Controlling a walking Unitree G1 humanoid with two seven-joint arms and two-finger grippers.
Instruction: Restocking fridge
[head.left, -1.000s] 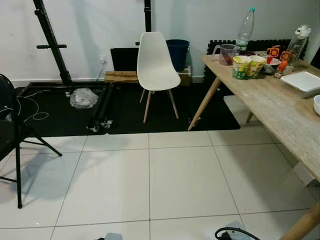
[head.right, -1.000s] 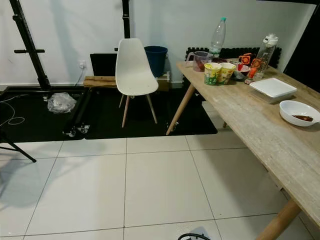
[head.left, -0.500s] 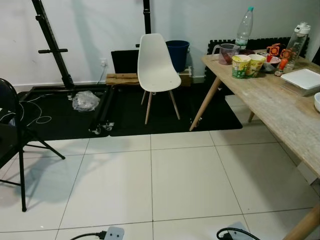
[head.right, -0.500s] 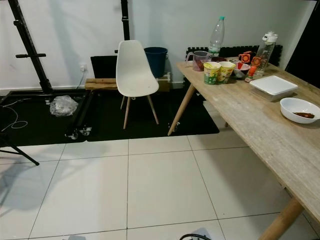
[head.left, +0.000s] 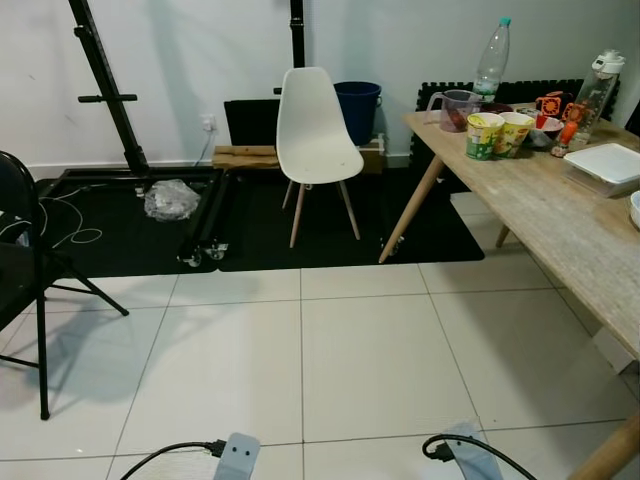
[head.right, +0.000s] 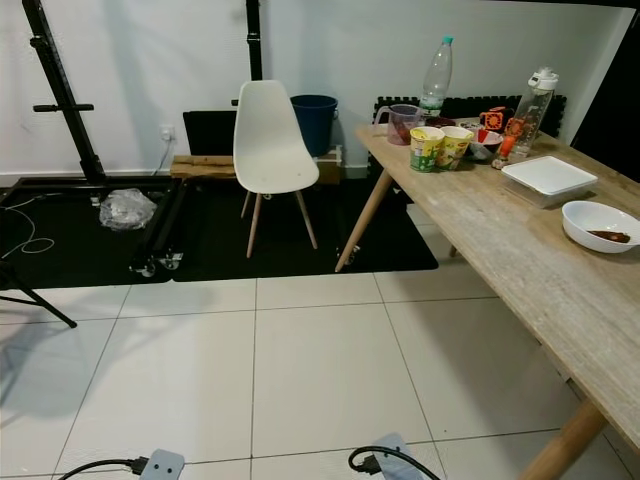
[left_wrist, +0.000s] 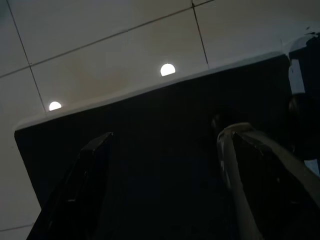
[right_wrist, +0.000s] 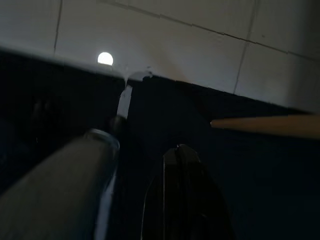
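Observation:
A long wooden table (head.left: 560, 230) runs along the right side. At its far end stand a clear plastic bottle (head.left: 490, 58), a measuring jug (head.left: 455, 108), two yellow-green cups (head.left: 498, 133) and a drinking bottle with a white lid (head.left: 597, 92). A white tray (head.left: 610, 162) and a white bowl (head.right: 598, 224) lie nearer to me. Both arms hang low; their silver wrist ends (head.left: 237, 455) (head.left: 465, 445) show at the bottom edge. My left gripper (left_wrist: 165, 140) is open over a dark surface and pale floor tiles. My right gripper (right_wrist: 140, 145) is shut, holding nothing.
A white chair (head.left: 312, 130) stands on black mats (head.left: 330, 230) straight ahead, with a blue bucket (head.left: 356, 105) behind it. A black folding chair (head.left: 25, 290) is close on the left. A black stand (head.left: 105, 90), cables and a plastic bag (head.left: 170, 198) lie at the back left.
The view has shifted a little. Both silver wrist ends with their cables have come further into view at the bottom edge. Nothing on the table has moved.

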